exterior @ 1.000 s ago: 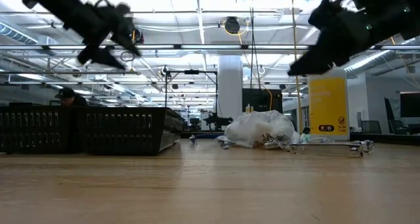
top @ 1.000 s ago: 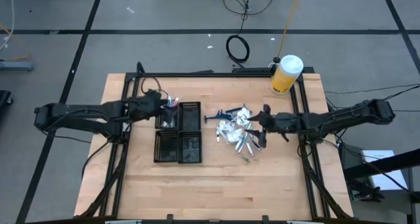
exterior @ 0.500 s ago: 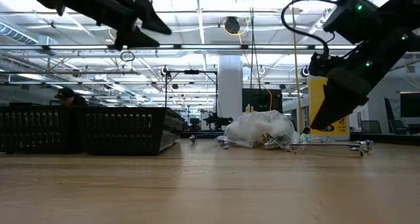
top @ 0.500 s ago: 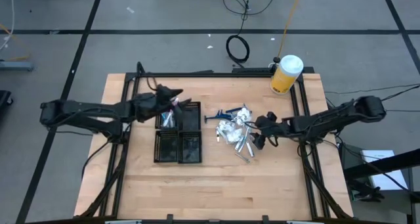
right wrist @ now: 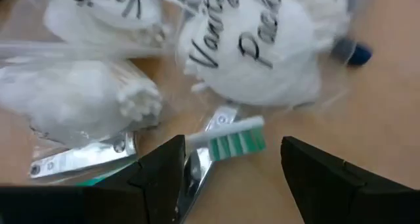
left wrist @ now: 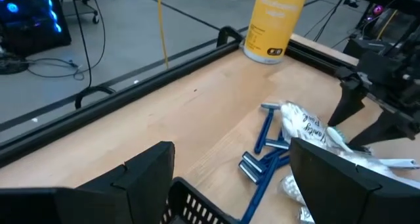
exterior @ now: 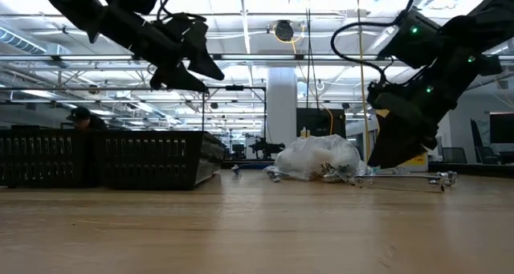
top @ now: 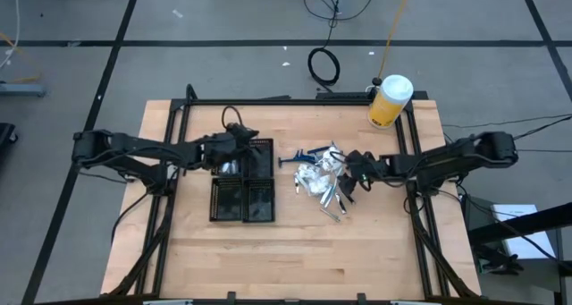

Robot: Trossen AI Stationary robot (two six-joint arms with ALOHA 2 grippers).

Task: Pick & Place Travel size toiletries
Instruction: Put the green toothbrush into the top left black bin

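Above tray [top: 243, 187]: left gripper [top: 248, 147], jaws apart, empty, likely clear of a drop-off | Over toiletries [top: 320, 182] heaped right of tray: right gripper [top: 347, 186], jaws apart, straddling toothbrush [right wrist: 230, 142], apparently lining up a pick.

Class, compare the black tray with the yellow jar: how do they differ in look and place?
The tray is black, low, square and split into compartments; the jar is yellow, round and upright with a white lid. The tray lies left of the toiletries; the jar stands at the far right corner. Both rest on the table.
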